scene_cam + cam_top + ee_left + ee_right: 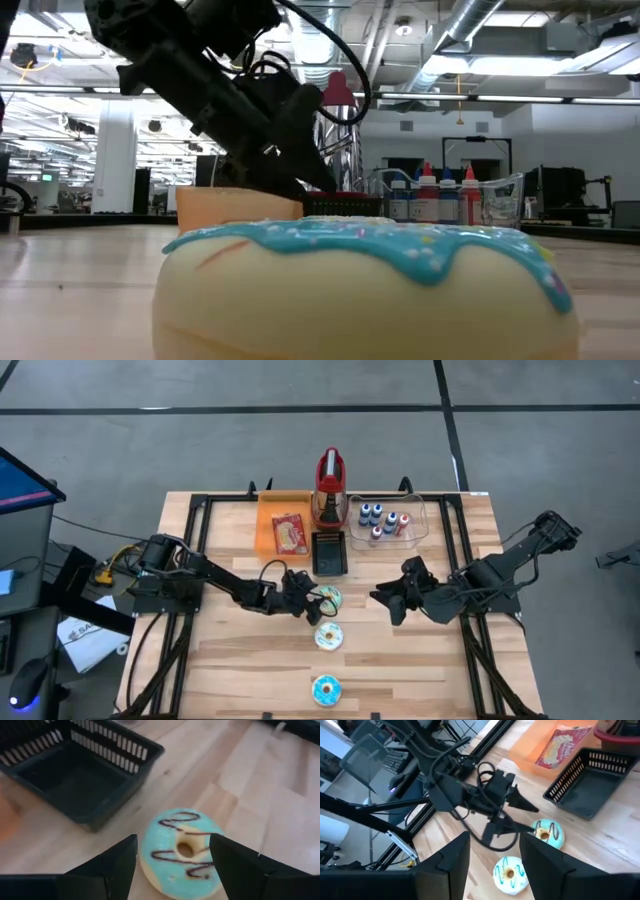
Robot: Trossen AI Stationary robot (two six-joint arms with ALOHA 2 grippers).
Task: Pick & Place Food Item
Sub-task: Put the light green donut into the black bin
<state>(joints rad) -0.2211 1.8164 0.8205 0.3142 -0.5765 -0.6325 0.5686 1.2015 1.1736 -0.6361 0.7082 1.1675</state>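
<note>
A red snack packet [290, 534] with a pale picture lies flat in an orange tray [268, 520] at the table's far side; it also shows in the right wrist view [563, 743]. My left gripper [310, 600] is open, low over the table's middle. Its two fingers stand on either side of the food item, a blue-iced donut [181, 851] with dark drizzle. My right gripper [387, 600] hangs open and empty above the table, right of that donut.
A black basket [330, 552] stands just past the left gripper, beside the tray. Behind it are a red appliance [331, 485] and a clear bin of capped bottles [388, 520]. Two more donuts [329, 636] [327, 689] lie toward the near edge.
</note>
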